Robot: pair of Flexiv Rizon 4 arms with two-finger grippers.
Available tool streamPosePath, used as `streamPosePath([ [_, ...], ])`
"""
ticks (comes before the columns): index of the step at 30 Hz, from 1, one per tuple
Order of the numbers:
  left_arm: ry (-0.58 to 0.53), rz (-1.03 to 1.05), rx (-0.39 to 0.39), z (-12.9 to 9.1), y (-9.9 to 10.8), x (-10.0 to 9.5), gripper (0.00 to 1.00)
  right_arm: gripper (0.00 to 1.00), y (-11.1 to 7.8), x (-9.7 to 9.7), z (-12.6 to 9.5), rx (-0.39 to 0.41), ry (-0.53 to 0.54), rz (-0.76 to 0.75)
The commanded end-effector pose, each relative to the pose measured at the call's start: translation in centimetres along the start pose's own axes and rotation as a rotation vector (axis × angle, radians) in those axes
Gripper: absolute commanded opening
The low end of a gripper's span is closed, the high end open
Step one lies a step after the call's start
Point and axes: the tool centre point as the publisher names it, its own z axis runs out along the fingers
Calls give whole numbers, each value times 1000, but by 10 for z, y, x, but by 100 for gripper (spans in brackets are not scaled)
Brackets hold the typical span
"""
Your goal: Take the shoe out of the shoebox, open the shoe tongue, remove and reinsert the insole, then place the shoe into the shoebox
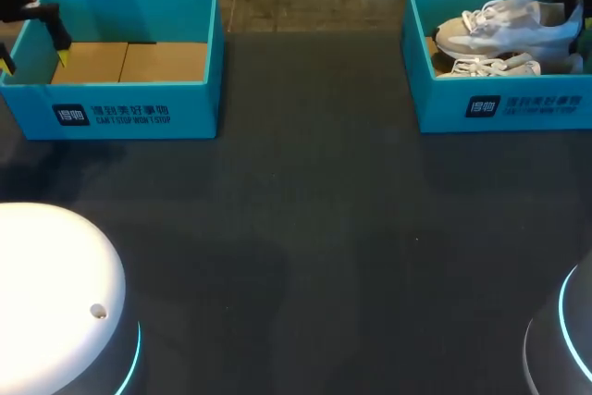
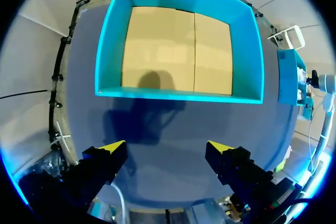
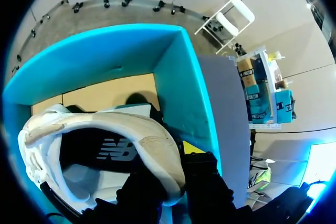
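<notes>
Dark table (image 1: 314, 210) holds two blue boxes. The left box (image 1: 139, 108) shows its brown floor. The right box (image 1: 499, 108) holds the shoe (image 1: 504, 30), white, resting on the other shoe (image 1: 490, 67). The right gripper (image 3: 170, 166) pinches the shoe's back rim, one finger inside and one outside. The shoe looks light and soft, so it may bend and droop. Its firm heel seems a good place to hold. The box wall is right beside the fingers, and laces could catch. The left gripper (image 2: 165, 148) hangs wide apart in front of the left box, holding nothing.

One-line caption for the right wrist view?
Right claw grips a white shoe by its heel rim inside the blue box.
</notes>
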Motion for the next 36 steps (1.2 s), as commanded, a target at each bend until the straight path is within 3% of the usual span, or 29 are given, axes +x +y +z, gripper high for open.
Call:
streamPosePath([
  [1, -1, 0, -1, 0, 0, 0, 100, 0, 9, 5, 9, 13, -3, -1],
  [21, -1, 0, -1, 0, 0, 0, 100, 0, -15, 11, 23, 27, 22, -6],
  [36, -1, 0, -1, 0, 0, 0, 100, 0, -14, 22, 28, 17, 37, 5],
])
